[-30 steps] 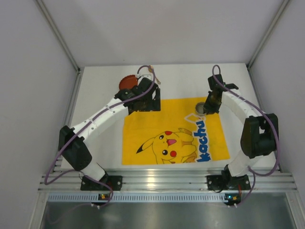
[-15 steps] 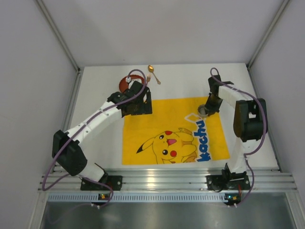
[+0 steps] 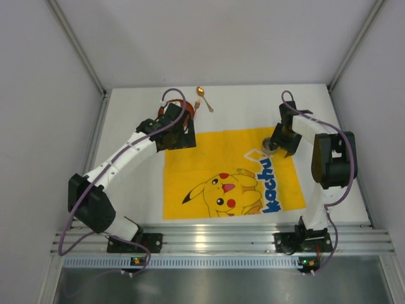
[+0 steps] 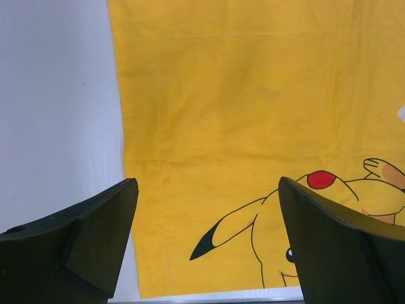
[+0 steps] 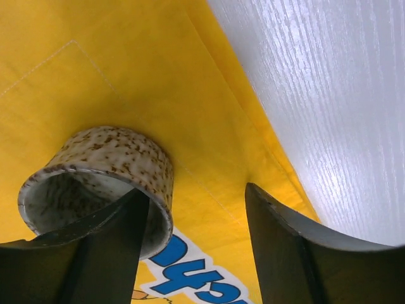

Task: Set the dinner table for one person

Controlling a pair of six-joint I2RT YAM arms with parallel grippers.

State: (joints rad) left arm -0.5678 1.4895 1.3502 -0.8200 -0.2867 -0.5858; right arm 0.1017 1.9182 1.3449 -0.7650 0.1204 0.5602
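A yellow cartoon-printed mat (image 3: 221, 171) lies on the white dinner table (image 3: 240, 107). A speckled beige cup (image 5: 101, 168) stands upright on the mat's far right corner, also seen from above as the cup (image 3: 270, 146). My right gripper (image 5: 193, 190) is open. Its left finger dips inside the cup and its right finger stands apart from the cup wall. My left gripper (image 4: 205, 180) hangs open and empty above the mat's far left part, seen from above as the left gripper (image 3: 175, 137).
A gold spoon (image 3: 204, 99) lies on the table beyond the mat. A red dish (image 3: 189, 106) peeks out behind the left arm, mostly hidden. Aluminium rails (image 3: 221, 240) edge the near side, and grey walls stand left, right and behind.
My right gripper has opened and let go of the cup, which now stands on the mat. My left arm has drawn back and left toward the mat's far corner.
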